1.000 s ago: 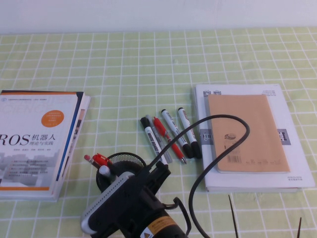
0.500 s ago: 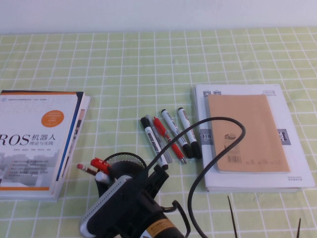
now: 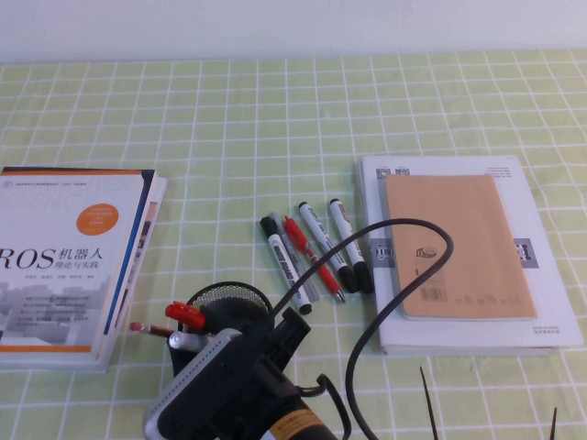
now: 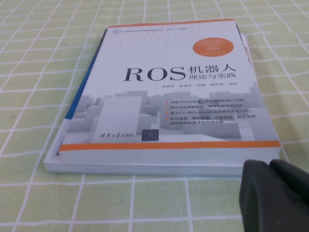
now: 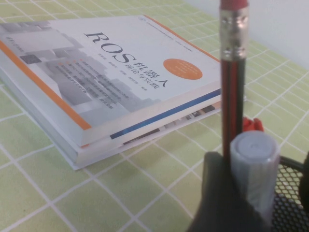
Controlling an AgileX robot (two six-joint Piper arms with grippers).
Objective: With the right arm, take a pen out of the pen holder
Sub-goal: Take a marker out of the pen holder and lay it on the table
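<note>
Pencil stands in the mesh pen holder on the table, beside a grey marker; light, stiff and smooth, it probably wants a square pinch on the shaft above the rim; right claw sits at the holder, jaws apart around both, gripping nothing; left claw waits by the book, state impossible to tell; compared with a second ago, the pencil leans further toward the book.

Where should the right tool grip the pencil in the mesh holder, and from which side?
Probably the shaft just below the metal ferrule, from above: the pencil leans out over the holder rim, eraser end up and free. The right tool sits at the holder; the left tool is parked by the ROS book.
</note>
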